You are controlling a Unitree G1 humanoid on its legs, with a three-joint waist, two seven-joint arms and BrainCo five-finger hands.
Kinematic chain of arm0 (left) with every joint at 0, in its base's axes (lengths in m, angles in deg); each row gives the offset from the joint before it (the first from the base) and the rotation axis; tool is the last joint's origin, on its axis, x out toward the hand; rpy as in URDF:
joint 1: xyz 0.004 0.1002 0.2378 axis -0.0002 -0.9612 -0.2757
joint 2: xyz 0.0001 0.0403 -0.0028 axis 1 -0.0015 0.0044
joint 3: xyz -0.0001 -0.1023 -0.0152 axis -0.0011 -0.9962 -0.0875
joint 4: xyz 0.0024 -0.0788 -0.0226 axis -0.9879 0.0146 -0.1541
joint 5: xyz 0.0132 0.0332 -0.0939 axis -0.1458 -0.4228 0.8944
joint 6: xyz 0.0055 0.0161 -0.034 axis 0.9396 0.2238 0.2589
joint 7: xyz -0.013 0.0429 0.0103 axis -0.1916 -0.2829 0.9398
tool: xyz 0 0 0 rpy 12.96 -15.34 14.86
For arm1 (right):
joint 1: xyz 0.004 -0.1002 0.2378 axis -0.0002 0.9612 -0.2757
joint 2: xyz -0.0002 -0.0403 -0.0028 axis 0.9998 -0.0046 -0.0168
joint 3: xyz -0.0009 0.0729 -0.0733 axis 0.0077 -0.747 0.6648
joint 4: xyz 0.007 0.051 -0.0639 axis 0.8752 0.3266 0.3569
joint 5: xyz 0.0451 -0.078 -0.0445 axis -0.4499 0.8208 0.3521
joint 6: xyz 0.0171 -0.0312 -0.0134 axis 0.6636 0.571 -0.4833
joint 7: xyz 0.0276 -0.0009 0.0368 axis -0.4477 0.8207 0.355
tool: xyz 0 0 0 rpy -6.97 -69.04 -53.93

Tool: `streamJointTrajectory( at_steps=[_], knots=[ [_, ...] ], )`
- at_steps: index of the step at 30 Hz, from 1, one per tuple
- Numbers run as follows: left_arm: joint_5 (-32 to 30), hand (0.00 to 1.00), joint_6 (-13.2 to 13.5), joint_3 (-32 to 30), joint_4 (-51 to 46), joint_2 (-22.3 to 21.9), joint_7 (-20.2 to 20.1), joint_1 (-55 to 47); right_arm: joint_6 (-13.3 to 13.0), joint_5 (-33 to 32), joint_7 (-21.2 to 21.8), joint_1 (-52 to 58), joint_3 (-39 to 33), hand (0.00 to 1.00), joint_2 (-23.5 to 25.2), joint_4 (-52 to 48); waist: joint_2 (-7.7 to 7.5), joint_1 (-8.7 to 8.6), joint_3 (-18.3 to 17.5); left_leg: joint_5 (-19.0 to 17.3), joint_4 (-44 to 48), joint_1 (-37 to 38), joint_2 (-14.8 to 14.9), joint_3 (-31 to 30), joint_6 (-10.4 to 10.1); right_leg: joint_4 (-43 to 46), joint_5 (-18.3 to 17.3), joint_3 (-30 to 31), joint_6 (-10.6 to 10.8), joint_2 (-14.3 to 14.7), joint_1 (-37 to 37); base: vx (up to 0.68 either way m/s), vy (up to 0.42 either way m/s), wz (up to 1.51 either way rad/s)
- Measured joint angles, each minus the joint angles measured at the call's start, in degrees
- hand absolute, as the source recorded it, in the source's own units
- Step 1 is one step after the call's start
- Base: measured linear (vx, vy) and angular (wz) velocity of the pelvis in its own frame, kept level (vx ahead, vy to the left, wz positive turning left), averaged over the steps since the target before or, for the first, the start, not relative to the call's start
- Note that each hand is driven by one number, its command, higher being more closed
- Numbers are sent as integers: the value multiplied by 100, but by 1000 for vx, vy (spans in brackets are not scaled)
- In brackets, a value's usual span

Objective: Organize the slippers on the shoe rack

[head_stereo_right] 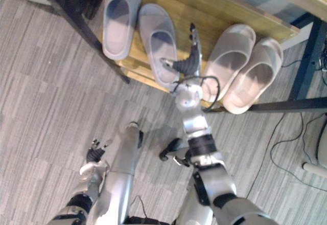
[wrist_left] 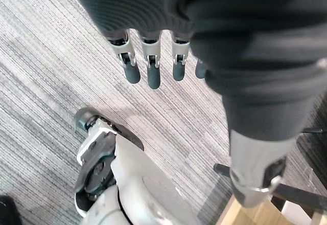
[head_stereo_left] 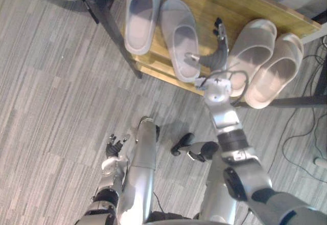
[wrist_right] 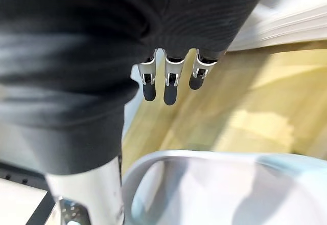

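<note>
Left eye view: both pairs sit on the shoe rack [head_stereo_left: 214,0], grey slippers [head_stereo_left: 180,38] side by side, beige slippers [head_stereo_left: 253,46] likewise. The right hand [head_stereo_left: 215,57] hovers between them, fingers straight, empty (the left hand [head_stereo_left: 113,145] hangs relaxed near the floor). Probably only straightening remains.

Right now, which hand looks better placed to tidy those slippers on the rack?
The right hand: it is over the wooden shelf between a grey slipper and a beige slipper, fingers straight. The left hand hangs low over the floor.
</note>
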Motion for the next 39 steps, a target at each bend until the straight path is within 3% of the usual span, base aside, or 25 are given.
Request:
streamJointTrajectory(
  at_steps=[21, 32, 39],
  knots=[
    [-26, 0, -138, -254, 10, 8, 25, -15, -742, -2366, 274, 434, 215, 0, 736, 297, -88, -65, 26, 3, -68, 18, 44, 17, -7, -90, 33, 5, 59, 50, 12, -1, 0, 0],
    [-83, 0, -146, -250, 12, -1, 145, 7, -823, -3248, 283, 315, 541, 0, 780, 532, -87, -33, 25, 1, -67, -3, -25, -104, -11, -119, 17, -125, 84, 32, 110, 7, -12, 5],
    [-131, 0, -143, -243, 15, -64, 183, 93, -843, -3611, 265, -193, 659, 0, 730, 848, -87, 124, 25, 0, -71, -27, -93, -129, -10, -97, 6, -155, 94, -29, 109, 9, -21, 4]
  ],
)
